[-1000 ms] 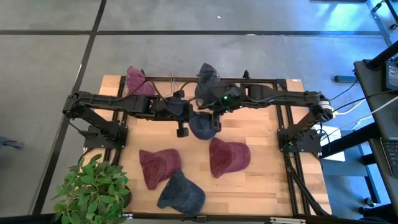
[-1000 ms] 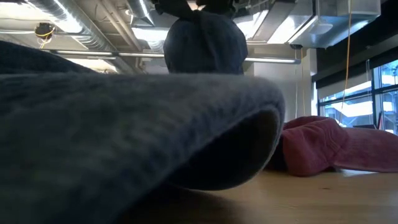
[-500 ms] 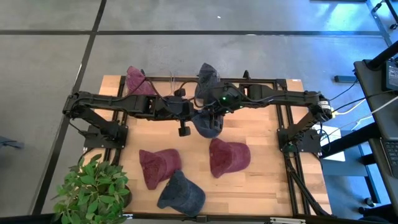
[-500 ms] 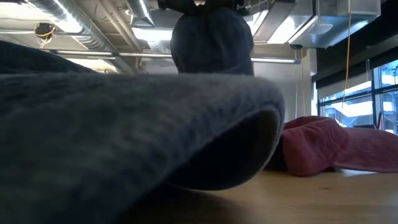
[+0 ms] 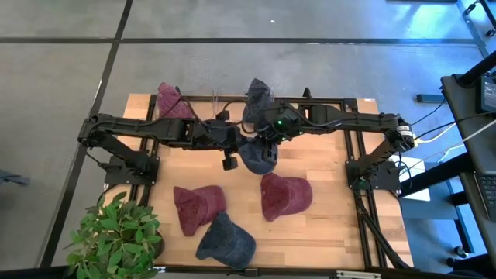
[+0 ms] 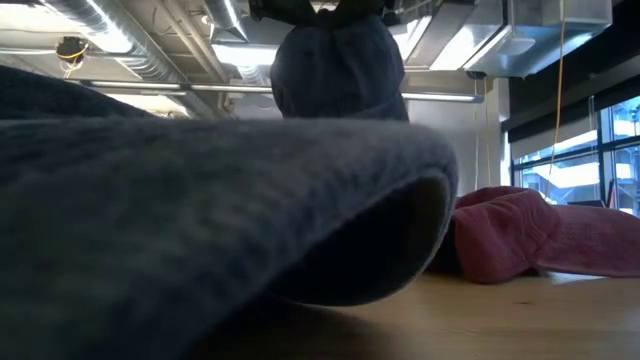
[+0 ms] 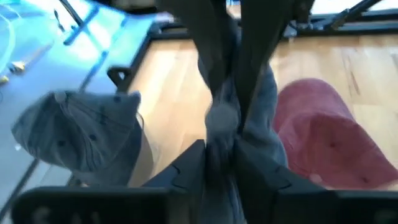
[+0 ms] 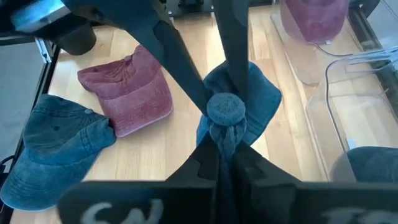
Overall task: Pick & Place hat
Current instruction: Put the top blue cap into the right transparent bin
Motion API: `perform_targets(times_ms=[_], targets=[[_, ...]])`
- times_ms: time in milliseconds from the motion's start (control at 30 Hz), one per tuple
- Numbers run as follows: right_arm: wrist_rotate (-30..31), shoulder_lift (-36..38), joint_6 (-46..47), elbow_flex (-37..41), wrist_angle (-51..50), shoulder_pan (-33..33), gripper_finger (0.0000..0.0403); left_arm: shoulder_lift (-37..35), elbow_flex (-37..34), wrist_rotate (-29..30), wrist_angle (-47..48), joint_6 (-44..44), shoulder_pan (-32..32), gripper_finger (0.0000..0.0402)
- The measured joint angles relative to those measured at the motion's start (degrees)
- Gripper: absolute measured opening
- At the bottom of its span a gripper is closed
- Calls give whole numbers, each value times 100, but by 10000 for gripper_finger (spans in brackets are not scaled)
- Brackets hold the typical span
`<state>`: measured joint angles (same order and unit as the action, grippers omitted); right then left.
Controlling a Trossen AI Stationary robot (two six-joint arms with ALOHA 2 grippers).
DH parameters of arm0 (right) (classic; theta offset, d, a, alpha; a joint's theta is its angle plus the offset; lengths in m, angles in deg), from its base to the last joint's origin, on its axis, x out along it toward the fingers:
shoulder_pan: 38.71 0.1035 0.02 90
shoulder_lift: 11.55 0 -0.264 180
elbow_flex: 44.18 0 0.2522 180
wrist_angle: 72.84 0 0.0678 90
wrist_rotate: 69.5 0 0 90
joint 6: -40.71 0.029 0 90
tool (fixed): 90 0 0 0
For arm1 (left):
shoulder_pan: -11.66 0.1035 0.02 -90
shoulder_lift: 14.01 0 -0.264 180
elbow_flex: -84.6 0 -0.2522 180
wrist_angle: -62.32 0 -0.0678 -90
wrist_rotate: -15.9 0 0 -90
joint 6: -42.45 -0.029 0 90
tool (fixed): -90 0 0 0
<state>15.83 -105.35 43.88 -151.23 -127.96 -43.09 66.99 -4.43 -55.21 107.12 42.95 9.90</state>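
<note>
A dark blue hat (image 5: 260, 157) hangs above the middle of the table, between my two grippers. In the low view it shows high up (image 6: 338, 70). My left gripper (image 5: 242, 145) reaches in from the left and is letting go of the hat's gathered top. My right gripper (image 5: 267, 139) reaches in from the right and is shut on the same bunch of cloth. The hat's top button (image 8: 225, 107) shows between the two pairs of fingers. My left gripper is opening on the bunched cloth at the hat's crown (image 7: 221, 146) between its two fingers, which come from the table's left side; their tips (image 8: 205, 102) end at the button. The hat hangs below, clear of the table. My right gripper pinches the gathered cloth just beside the top button (image 8: 224, 134) between its two fingers, coming from the table's right side, opposite the left fingers. The crown hangs below the hold, clear of the wood.
Two maroon hats (image 5: 200, 208) (image 5: 285, 194) and a denim hat (image 5: 226, 239) lie on the near half of the table; the denim one fills the low view's foreground (image 6: 200, 200). A maroon hat (image 5: 174, 101) and a blue hat (image 5: 260, 97) stand at the far edge. A plant (image 5: 116, 236) is near left.
My right gripper has come in toward the hanging hat from the right and taken hold of its top beside my left gripper. The hat has shifted a little toward the table's right and stays clear of the table.
</note>
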Motion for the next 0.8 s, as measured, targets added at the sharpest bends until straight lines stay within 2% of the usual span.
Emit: perform_targets(times_ms=[100, 300, 500, 633, 800], targets=[[54, 1, 101, 2, -28, -2, 9, -168, 4, -67, 113, 256, -2, 117], [804, 158, 451, 4, 80, -180, 8, -477, -7, 444, 377, 892, -2, 166], [1907, 262, 1070, 7, 838, -614, 9, -833, -385, 1637, 332, 1462, 0, 174], [2297, 183, 1187, 7, 1793, -925, 9, -985, -627, 1726, 314, 1643, -2, 171], [2740, -185, 1460, 7, 2400, -1157, 10, -1002, -735, 1733, 323, 1647, -1, 173]])
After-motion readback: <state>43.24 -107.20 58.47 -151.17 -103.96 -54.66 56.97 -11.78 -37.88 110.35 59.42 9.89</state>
